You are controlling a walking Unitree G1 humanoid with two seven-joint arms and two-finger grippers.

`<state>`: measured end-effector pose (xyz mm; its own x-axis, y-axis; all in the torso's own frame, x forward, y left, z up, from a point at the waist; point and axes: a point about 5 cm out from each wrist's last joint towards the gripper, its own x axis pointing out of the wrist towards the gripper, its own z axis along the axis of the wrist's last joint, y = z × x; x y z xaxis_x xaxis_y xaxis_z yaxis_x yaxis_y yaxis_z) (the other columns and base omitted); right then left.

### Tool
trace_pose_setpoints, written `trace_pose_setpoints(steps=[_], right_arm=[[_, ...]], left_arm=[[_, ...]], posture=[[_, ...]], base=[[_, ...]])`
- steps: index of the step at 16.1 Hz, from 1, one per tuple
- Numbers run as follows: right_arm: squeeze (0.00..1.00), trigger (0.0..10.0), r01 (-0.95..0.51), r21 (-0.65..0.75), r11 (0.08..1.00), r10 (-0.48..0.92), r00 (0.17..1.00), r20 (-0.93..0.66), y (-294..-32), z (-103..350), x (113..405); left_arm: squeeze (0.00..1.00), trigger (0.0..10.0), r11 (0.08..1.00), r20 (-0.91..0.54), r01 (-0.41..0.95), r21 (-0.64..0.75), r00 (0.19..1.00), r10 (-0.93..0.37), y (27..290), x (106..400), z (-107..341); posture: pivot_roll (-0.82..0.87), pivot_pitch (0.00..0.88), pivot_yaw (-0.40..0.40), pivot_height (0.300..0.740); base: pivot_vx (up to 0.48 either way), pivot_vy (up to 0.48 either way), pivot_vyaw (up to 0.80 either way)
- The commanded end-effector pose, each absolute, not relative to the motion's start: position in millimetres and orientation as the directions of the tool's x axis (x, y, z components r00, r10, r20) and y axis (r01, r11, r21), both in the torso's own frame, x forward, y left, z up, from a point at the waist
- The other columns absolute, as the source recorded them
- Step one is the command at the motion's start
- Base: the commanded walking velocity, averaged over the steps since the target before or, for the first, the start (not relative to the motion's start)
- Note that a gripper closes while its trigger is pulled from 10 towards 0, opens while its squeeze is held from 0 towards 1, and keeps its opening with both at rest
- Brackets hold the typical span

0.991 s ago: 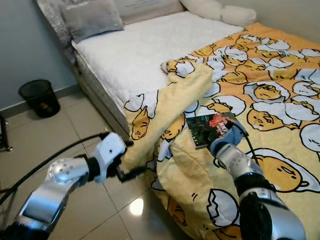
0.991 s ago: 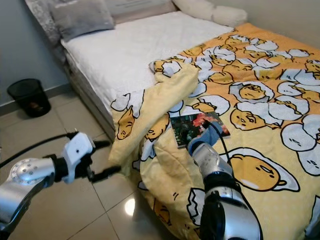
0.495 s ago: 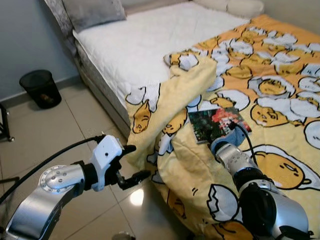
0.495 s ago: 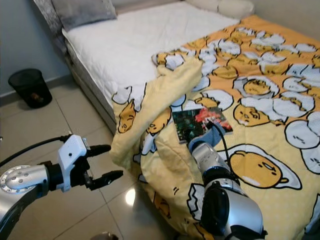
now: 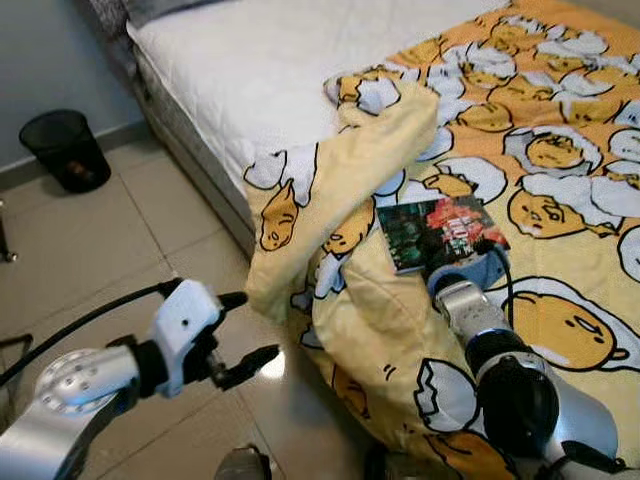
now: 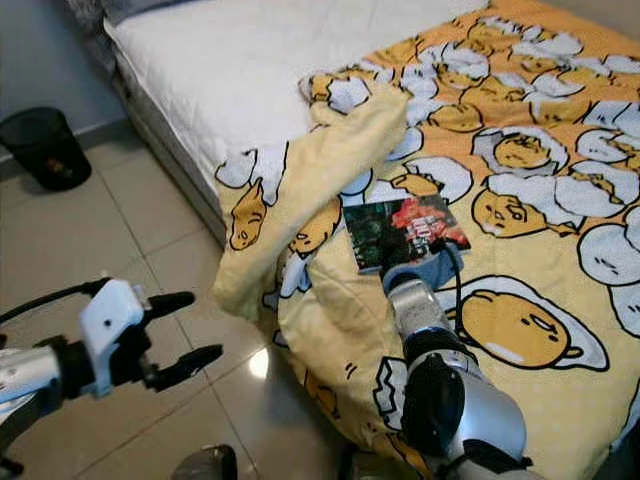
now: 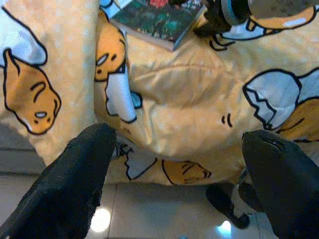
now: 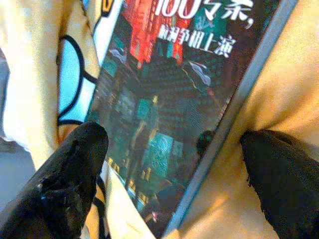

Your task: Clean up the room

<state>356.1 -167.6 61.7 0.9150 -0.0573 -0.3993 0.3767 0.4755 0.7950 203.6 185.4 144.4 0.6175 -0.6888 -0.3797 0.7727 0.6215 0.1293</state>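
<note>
Yellow egg-cartoon blanket [image 5: 560, 190], dark red-splashed book [image 5: 440, 232]

**Soft cloth, shiny tiles**

The yellow duvet [image 5: 560, 200] is soft, matt cloth; the white mattress [image 5: 260, 70] looks quilted. The book [image 5: 440, 232] has a glossy paper cover. Floor tiles [image 5: 90, 250] gleam, smooth and polished. The bin [image 5: 62, 148] is black mesh.

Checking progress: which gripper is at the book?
The right gripper: its open fingers straddle the book on the duvet. The left gripper hangs open over the floor.
</note>
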Motion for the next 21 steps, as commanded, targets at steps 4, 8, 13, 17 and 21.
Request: trace_pose_setpoints(steps=[4, 8, 13, 17, 21], right_arm=[[0.0, 10.0, 0.293, 0.858, 0.422, -0.028, 0.95, -0.311, -162, 71, 362], [0.0, 10.0, 0.224, 0.884, 0.41, 0.038, 0.964, -0.262, -153, 73, 363], [0.0, 10.0, 0.265, 0.754, 0.601, 0.104, 0.91, -0.402, -145, 44, 344], [0.0, 10.0, 0.269, 0.901, 0.341, 0.011, 0.957, -0.29, -156, 62, 356], [0.0, 10.0, 0.206, 0.967, 0.152, -0.057, 0.978, -0.2, -164, 83, 368]], left_arm=[[0.0, 10.0, 0.62, -0.386, 0.772, 0.139, 0.619, -0.685, 187, 197, 150], [0.0, 10.0, 0.616, -0.392, 0.776, 0.137, 0.614, -0.685, 188, 194, 149], [0.0, 10.0, 0.606, -0.406, 0.781, 0.149, 0.607, -0.683, 185, 193, 144], [0.0, 10.0, 0.605, -0.411, 0.78, 0.158, 0.609, -0.678, 186, 192, 144], [0.0, 10.0, 0.607, -0.407, 0.778, 0.165, 0.614, -0.676, 187, 193, 145]], posture=[[0.18, 0.231, 0.009, 0.74], [0.18, 0.229, 0.007, 0.74], [0.18, 0.203, 0.0, 0.74], [0.18, 0.195, 0.007, 0.74], [0.18, 0.185, 0.013, 0.74]], base=[[0.0, 0.0, 0.0], [0.0, 0.0, 0.0], [0.0, 0.0, 0.0], [0.0, 0.0, 0.0], [0.0, 0.0, 0.0]])
